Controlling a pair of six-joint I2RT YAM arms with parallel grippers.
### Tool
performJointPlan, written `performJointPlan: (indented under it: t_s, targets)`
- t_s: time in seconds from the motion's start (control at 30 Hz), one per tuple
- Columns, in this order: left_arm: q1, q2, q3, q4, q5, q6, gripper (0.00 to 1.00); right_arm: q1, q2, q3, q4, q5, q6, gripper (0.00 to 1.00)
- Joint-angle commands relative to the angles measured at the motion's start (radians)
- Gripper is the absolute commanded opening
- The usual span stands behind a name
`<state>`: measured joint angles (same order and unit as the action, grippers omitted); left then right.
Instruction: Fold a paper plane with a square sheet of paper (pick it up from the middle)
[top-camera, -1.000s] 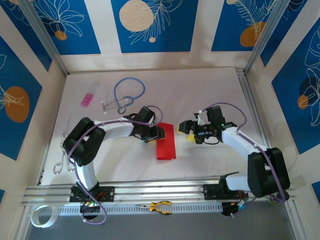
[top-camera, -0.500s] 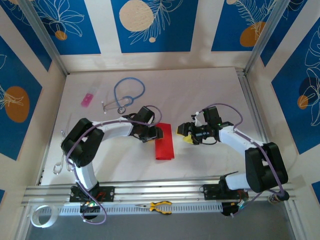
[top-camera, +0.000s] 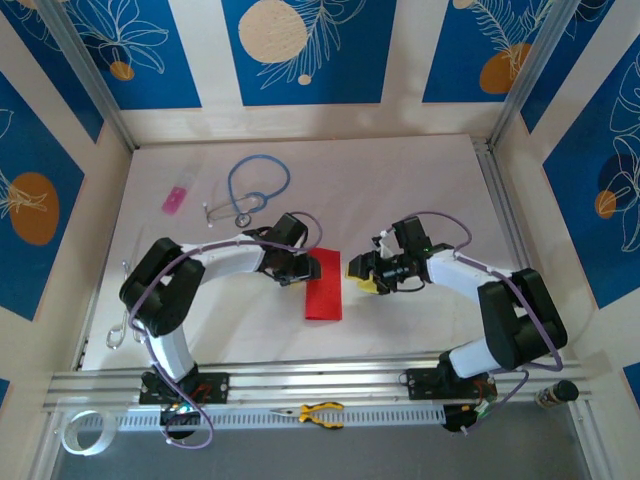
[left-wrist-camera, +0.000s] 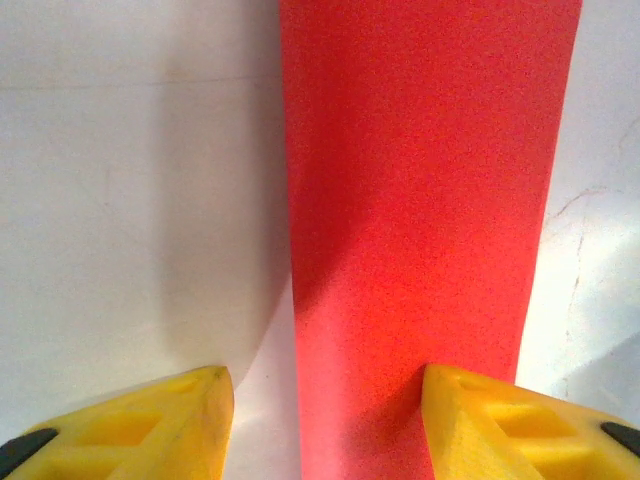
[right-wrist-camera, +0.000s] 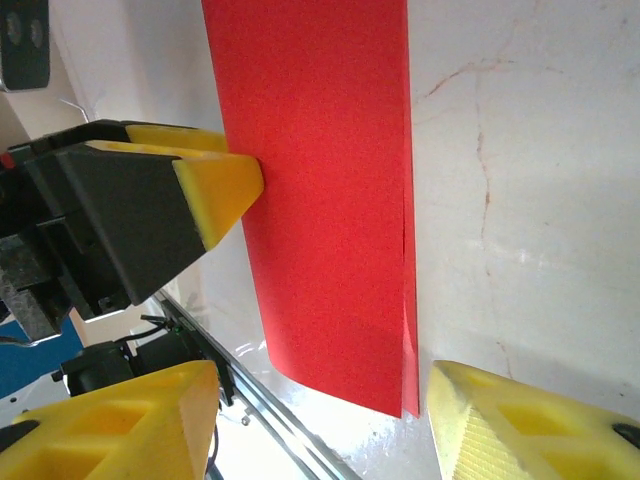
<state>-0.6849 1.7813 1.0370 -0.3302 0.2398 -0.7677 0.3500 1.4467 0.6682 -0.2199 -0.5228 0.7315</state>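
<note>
Red sheet of paper (top-camera: 324, 290), folded into a strip, lies flat on the worktop (top-camera: 420, 190) between the left pincer (left-wrist-camera: 330, 420) and right pincer (right-wrist-camera: 320, 420), both spread apart; it looks feather-light, floppy and crease-prone, so gently pinch a long edge mid-length.

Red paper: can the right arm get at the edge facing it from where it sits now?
Probably yes. The right gripper is open just beside the right edge of the red paper, with nothing lying between. The left gripper is at the opposite edge, out of its way.
</note>
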Motion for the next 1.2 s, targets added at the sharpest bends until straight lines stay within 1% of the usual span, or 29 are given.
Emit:
performJointPlan:
  t_s: [0.0, 0.27, 0.43, 0.7, 0.9, 1.17]
  targets:
    - [0.006, -0.023, 0.012, -0.037, -0.037, 0.004, 0.53, 0.007, 0.003, 0.031, 0.002, 0.014, 0.010, 0.57]
    - [0.005, -0.001, 0.006, -0.014, -0.017, -0.008, 0.53, 0.007, -0.006, 0.028, -0.012, 0.030, 0.006, 0.57]
    - [0.005, 0.025, 0.023, -0.019, 0.006, 0.014, 0.53, 0.007, -0.012, 0.029, -0.015, 0.043, 0.005, 0.57]
    - [0.004, 0.045, 0.024, -0.020, 0.001, 0.012, 0.54, 0.004, -0.027, 0.028, -0.026, 0.072, 0.006, 0.58]
    - [-0.001, 0.057, 0.037, -0.049, -0.017, 0.043, 0.55, -0.002, -0.031, 0.026, -0.032, 0.079, 0.002, 0.58]
    - [-0.002, 0.074, 0.045, -0.049, -0.029, 0.029, 0.55, -0.002, -0.048, 0.021, -0.044, 0.125, 0.005, 0.58]
